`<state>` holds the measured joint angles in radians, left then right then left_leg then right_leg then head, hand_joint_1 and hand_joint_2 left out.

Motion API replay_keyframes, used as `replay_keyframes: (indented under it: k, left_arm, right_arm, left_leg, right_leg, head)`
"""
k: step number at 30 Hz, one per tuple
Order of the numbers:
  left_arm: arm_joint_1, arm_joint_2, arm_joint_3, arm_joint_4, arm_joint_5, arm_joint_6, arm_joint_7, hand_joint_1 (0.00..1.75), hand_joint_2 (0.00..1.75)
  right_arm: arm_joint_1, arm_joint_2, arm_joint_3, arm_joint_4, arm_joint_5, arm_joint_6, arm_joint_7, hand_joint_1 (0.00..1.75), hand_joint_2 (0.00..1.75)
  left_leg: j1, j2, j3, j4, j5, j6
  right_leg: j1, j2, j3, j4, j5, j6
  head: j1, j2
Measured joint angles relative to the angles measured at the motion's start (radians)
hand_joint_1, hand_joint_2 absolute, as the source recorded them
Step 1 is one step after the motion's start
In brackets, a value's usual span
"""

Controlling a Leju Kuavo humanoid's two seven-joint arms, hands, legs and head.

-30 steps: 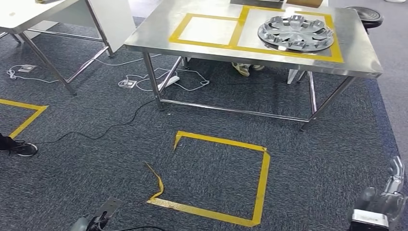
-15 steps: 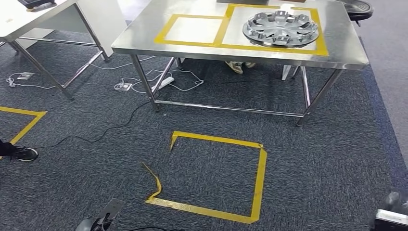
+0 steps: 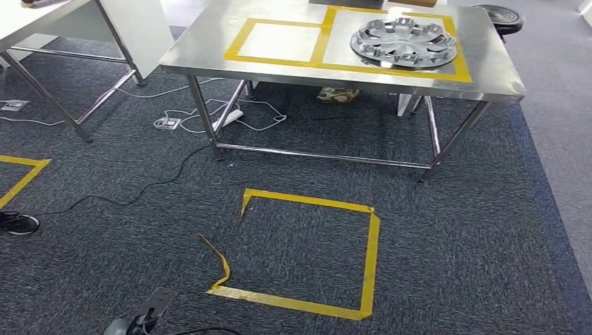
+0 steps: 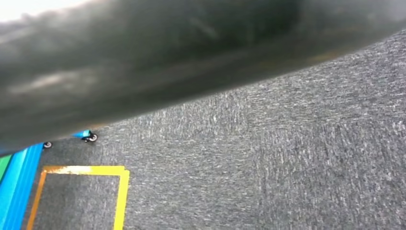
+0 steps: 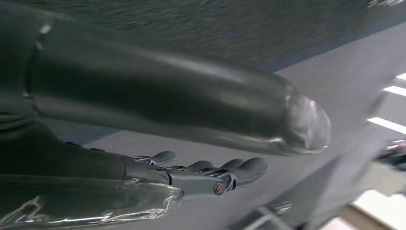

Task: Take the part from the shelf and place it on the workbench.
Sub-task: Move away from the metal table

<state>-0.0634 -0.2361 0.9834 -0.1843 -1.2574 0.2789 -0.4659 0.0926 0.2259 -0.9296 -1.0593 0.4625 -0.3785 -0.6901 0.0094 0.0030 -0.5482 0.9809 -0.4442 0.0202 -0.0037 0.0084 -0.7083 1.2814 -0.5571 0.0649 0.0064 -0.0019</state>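
The right hand [image 5: 191, 179] shows in its wrist view with thumb and darker fingers [image 5: 244, 168] stretched out nearly straight and apart, holding nothing, with grey floor behind them. In the head view a dark piece of the left hand [image 3: 143, 319] pokes in at the bottom edge above the carpet; whether its fingers are spread or curled I cannot tell, and its wrist view is too blurred up close to help. Ahead stands the workbench [image 3: 209, 56], a steel table on thin legs, its top marked with two squares of yellow tape side by side. The part [image 3: 403, 43], a round silver wheel cover with raised spokes, lies flat inside the right-hand square, close to the bench's far right corner and well away from both hands; the left-hand square [image 3: 279, 42] is bare steel. Under the bench are white cables and a power strip [image 3: 227, 118], a black cable [image 3: 139, 194] running out across the dark grey carpet [image 3: 475, 237], and a pair of shoes [image 3: 338, 94] near the far side. On the carpet in front of the bench is a yellow tape square [image 3: 368, 251], one strip of it lifted and curling [image 3: 220, 264]. A white table [image 3: 42, 17] stands to the left, a black stool [image 3: 497, 14] to the right of the bench, and a black shoe [image 3: 17, 223] sits at the left edge.
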Motion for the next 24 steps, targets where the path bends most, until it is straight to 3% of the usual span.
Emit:
replay_keyframes:
  k: [1,3,5,8,10,11,13,15,16,17,19,20,22,24]
  left_arm:
    - [0.0,0.0,0.0,0.0,0.0,0.0,0.0,0.0,0.0]
    - [-0.001,0.0,0.001,0.0,0.0,0.0,0.0,0.0,0.0]
    - [-0.002,0.0,0.001,0.0,0.0,0.001,0.0,0.0,0.0]
    - [-0.003,-0.001,0.001,0.0,0.001,0.002,0.001,0.0,0.0]
    - [-0.003,-0.001,0.002,0.0,0.002,0.003,0.003,0.0,0.0]
    - [-0.003,-0.001,0.002,0.0,0.002,0.003,0.003,0.0,0.0]
    - [-0.003,0.0,0.004,0.0,0.002,0.004,0.004,0.0,0.0]
    - [-0.002,0.0,0.006,0.0,0.003,0.004,0.004,0.0,0.0]
    - [-0.001,0.0,0.007,0.0,0.003,0.005,0.004,0.0,0.0]
    - [-0.001,0.001,0.009,0.0,0.004,0.005,0.004,0.0,0.0]
    - [-0.002,0.002,0.013,0.0,0.004,0.006,0.003,0.0,0.0]
    - [-0.003,0.002,0.015,0.0,0.003,0.006,0.003,0.0,0.0]
    - [-0.003,0.003,0.017,0.0,0.002,0.008,0.002,0.0,0.0]
    - [-0.004,0.003,0.018,0.0,0.001,0.009,0.0,0.0,0.0]
  right_arm:
    - [-0.008,-0.006,-0.03,0.048,0.009,-0.012,0.0,0.0,0.0]
    - [-0.032,-0.021,-0.077,0.137,0.032,-0.049,0.015,0.0,0.0]
    - [-0.064,-0.038,-0.12,0.242,0.065,-0.114,0.051,0.0,0.0]
    - [-0.089,-0.054,-0.184,0.405,0.115,-0.238,0.148,0.0,0.0]
    - [-0.095,-0.057,-0.208,0.487,0.138,-0.285,0.194,0.0,0.0]
    - [-0.099,-0.057,-0.215,0.518,0.146,-0.296,0.209,0.0,0.0]
    - [-0.11,-0.058,-0.227,0.575,0.169,-0.307,0.263,0.0,0.0]
    - [-0.115,-0.058,-0.236,0.623,0.203,-0.311,0.343,0.0,0.0]
    - [-0.116,-0.058,-0.238,0.644,0.22,-0.311,0.38,0.0,0.0]
    - [-0.116,-0.056,-0.239,0.663,0.234,-0.31,0.409,0.0,0.0]
    - [-0.12,-0.052,-0.24,0.696,0.26,-0.298,0.445,0.0,0.0]
    - [-0.123,-0.048,-0.24,0.709,0.273,-0.289,0.456,0.0,0.0]
    - [-0.126,-0.042,-0.239,0.731,0.295,-0.273,0.47,0.0,0.0]
    - [-0.125,-0.035,-0.238,0.746,0.303,-0.269,0.474,0.0,0.0]
  left_leg:
    - [-0.001,0.003,0.0,0.0,0.0,0.0]
    - [-0.002,0.012,0.003,0.0,-0.001,-0.002]
    - [-0.005,0.019,0.004,0.002,-0.003,-0.009]
    - [-0.005,0.023,0.002,0.002,-0.001,-0.027]
    - [-0.003,0.017,-0.01,0.029,-0.024,-0.038]
    - [-0.003,0.013,-0.028,0.071,-0.052,-0.042]
    - [-0.003,0.007,-0.089,0.205,-0.12,-0.046]
    - [-0.002,0.005,-0.129,0.291,-0.142,-0.047]
    - [-0.002,0.005,-0.124,0.28,-0.124,-0.046]
    - [-0.002,0.003,-0.1,0.232,-0.092,-0.044]
    - [0.001,-0.019,-0.033,0.094,-0.027,-0.04]
    - [0.002,-0.03,-0.01,0.044,-0.012,-0.038]
    - [0.002,-0.041,0.002,0.007,-0.009,-0.031]
    - [0.002,-0.033,0.0,0.007,-0.005,-0.021]
  right_leg:
    - [0.0,-0.001,0.015,-0.027,0.021,-0.001]
    - [0.001,-0.012,0.09,-0.166,0.084,-0.004]
    - [0.005,-0.022,0.146,-0.272,0.112,-0.013]
    - [0.009,-0.016,0.154,-0.288,0.115,-0.035]
    - [0.007,-0.011,0.154,-0.291,0.121,-0.049]
    - [0.005,-0.007,0.153,-0.293,0.124,-0.054]
    - [0.004,0.002,0.15,-0.293,0.125,-0.06]
    - [0.004,0.012,0.148,-0.293,0.125,-0.062]
    - [0.004,0.018,0.148,-0.293,0.126,-0.061]
    - [0.004,0.024,0.149,-0.292,0.126,-0.061]
    - [0.006,0.036,0.147,-0.288,0.126,-0.056]
    - [0.008,0.043,0.143,-0.284,0.126,-0.052]
    - [0.009,0.053,0.134,-0.28,0.129,-0.041]
    - [0.005,0.051,0.125,-0.277,0.127,-0.03]
  head:
    - [0.0,0.0]
    - [0.0,0.0]
    - [0.0,0.0]
    - [0.0,0.0]
    - [-0.001,0.0]
    - [-0.002,0.0]
    - [-0.003,0.0]
    - [-0.003,0.0]
    - [-0.003,0.0]
    - [-0.003,0.0]
    - [-0.003,0.0]
    - [-0.003,0.0]
    - [-0.002,0.0]
    - [-0.003,0.0]
